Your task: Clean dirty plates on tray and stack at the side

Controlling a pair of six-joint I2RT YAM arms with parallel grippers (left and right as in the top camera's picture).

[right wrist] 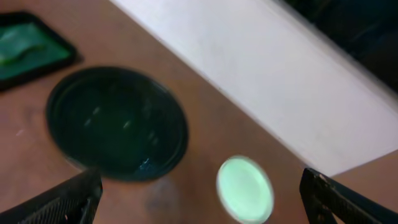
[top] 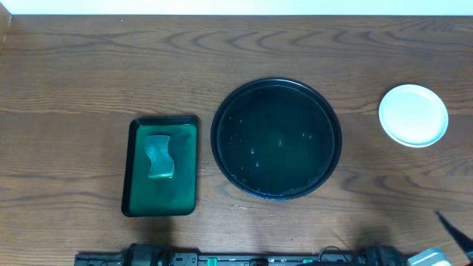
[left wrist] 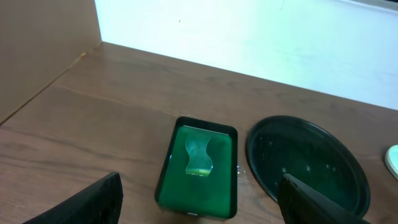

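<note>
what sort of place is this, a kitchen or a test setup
Most likely a robot test bench, not a kitchen: a wood-grain table against a plain white wall, with a black tray, a green tray holding a sponge, and a pale plate laid out.

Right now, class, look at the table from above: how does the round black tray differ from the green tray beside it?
Shape: the black tray is round, the green tray rectangular.
Size: the black tray is wider than the green tray.
Contents: the black tray lies empty, while the green tray holds a pale green sponge.
Both have raised rims and lie flat on the wooden table, not touching each other.
</note>
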